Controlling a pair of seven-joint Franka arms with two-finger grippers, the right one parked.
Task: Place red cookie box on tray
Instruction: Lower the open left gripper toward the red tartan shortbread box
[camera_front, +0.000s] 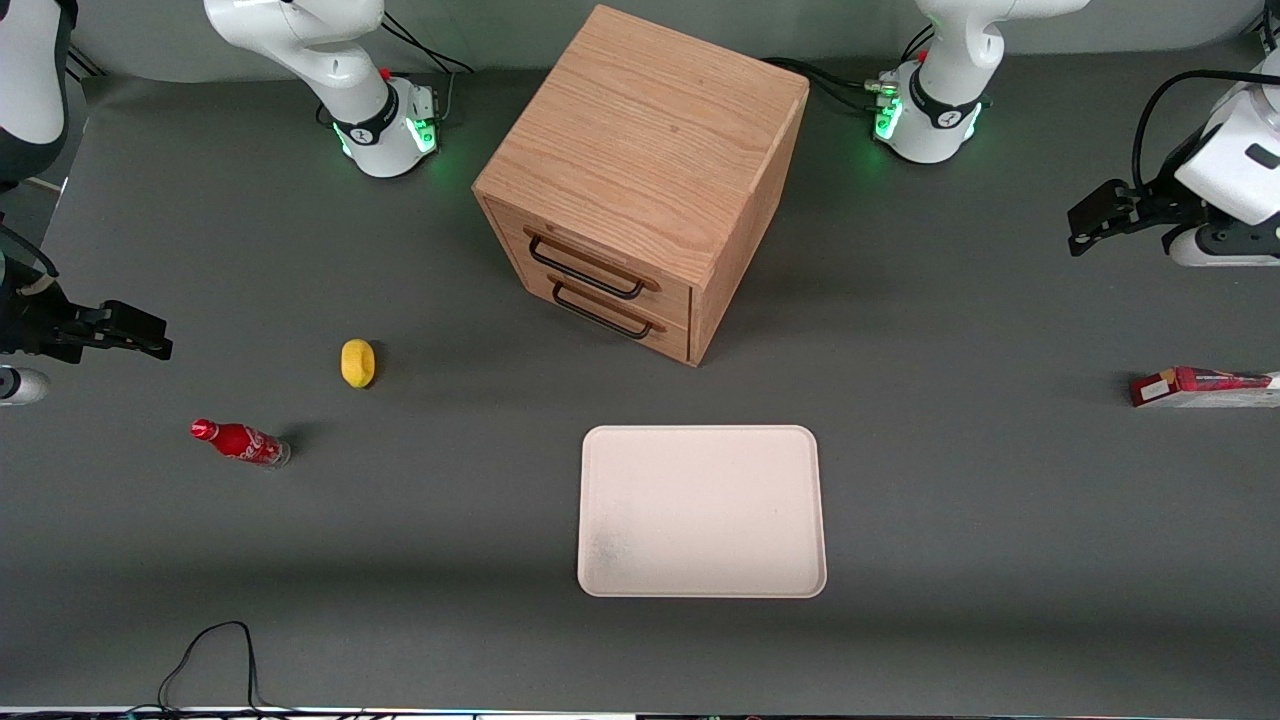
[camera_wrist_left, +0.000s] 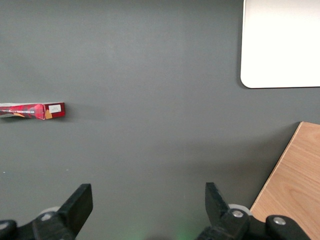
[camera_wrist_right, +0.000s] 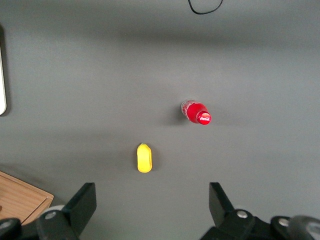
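The red cookie box (camera_front: 1203, 386) lies flat on the grey table at the working arm's end, partly cut off by the picture edge. It also shows in the left wrist view (camera_wrist_left: 33, 110), thin edge toward the camera. The pale cream-pink tray (camera_front: 702, 511) lies empty on the table, nearer the front camera than the drawer cabinet; its corner shows in the left wrist view (camera_wrist_left: 280, 42). My left gripper (camera_front: 1090, 222) hangs above the table, farther from the front camera than the box and apart from it. It is open and empty (camera_wrist_left: 147, 200).
A wooden two-drawer cabinet (camera_front: 640, 180) stands mid-table, drawers shut. A yellow lemon (camera_front: 357, 362) and a small red soda bottle (camera_front: 240, 442) lie toward the parked arm's end. A black cable (camera_front: 210, 650) loops at the table's near edge.
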